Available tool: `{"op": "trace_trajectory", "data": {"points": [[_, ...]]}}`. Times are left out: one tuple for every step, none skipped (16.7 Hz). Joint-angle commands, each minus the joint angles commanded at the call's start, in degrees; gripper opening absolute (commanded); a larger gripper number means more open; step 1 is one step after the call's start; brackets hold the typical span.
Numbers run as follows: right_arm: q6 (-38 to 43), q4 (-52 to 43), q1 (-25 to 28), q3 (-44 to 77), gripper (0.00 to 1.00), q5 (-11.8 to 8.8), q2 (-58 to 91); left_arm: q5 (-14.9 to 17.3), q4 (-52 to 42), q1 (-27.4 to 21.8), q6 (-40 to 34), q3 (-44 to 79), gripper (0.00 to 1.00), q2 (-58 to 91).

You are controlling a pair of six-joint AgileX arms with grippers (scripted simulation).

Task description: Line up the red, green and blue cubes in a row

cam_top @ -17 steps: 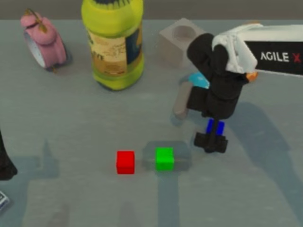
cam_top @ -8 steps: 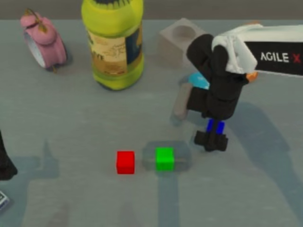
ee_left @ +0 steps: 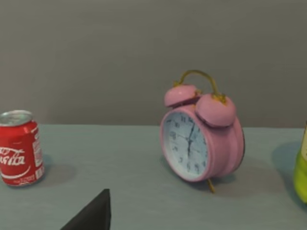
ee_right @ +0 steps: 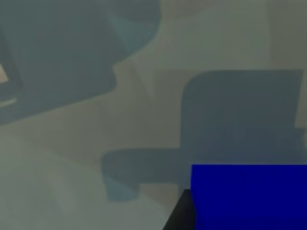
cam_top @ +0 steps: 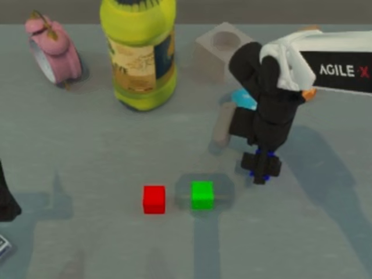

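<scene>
The red cube [cam_top: 154,199] and the green cube [cam_top: 202,195] sit side by side near the table's front middle, a small gap between them. To the right of the green one and a little farther back, the blue cube [cam_top: 263,164] is almost covered by my right gripper [cam_top: 262,165], which is low over it, open, with a finger on each side. In the right wrist view the blue cube [ee_right: 249,196] fills the corner beside one dark finger [ee_right: 180,213]. My left gripper [cam_top: 6,200] is parked at the left edge, open, and one finger [ee_left: 93,215] shows in its wrist view.
A pink alarm clock [cam_top: 52,49], a big yellow bottle [cam_top: 139,52] and a grey block with a round hole [cam_top: 224,49] stand along the back. A light-blue thing [cam_top: 229,119] lies behind the right gripper. A red cola can [ee_left: 19,146] stands left of the clock.
My right gripper has come down and slightly back over the blue cube, which showed plainly before and is now nearly covered. Red and green cubes have not moved.
</scene>
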Motion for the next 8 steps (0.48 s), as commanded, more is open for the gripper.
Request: {"op": "trace_trajectory", "data": {"points": [[0.00,0.00,0.00,0.00,0.00,0.00,0.00,0.00,0.00,0.00,0.00,0.00,1.00,0.00],[0.00,0.00,0.00,0.00,0.00,0.00,0.00,0.00,0.00,0.00,0.00,0.00,1.00,0.00],[0.00,0.00,0.00,0.00,0.00,0.00,0.00,0.00,0.00,0.00,0.00,0.00,1.00,0.00],[0.00,0.00,0.00,0.00,0.00,0.00,0.00,0.00,0.00,0.00,0.00,0.00,1.00,0.00],[0.00,0.00,0.00,0.00,0.00,0.00,0.00,0.00,0.00,0.00,0.00,0.00,1.00,0.00],[0.00,0.00,0.00,0.00,0.00,0.00,0.00,0.00,0.00,0.00,0.00,0.00,1.00,0.00],[0.55,-0.83,-0.04,0.04,0.00,-0.43,-1.24,0.00,0.00,0.00,0.00,0.00,1.00,0.00],[0.52,-1.03,0.00,0.22,0.00,-0.43,-1.29,0.00,0.00,0.00,0.00,0.00,1.00,0.00]]}}
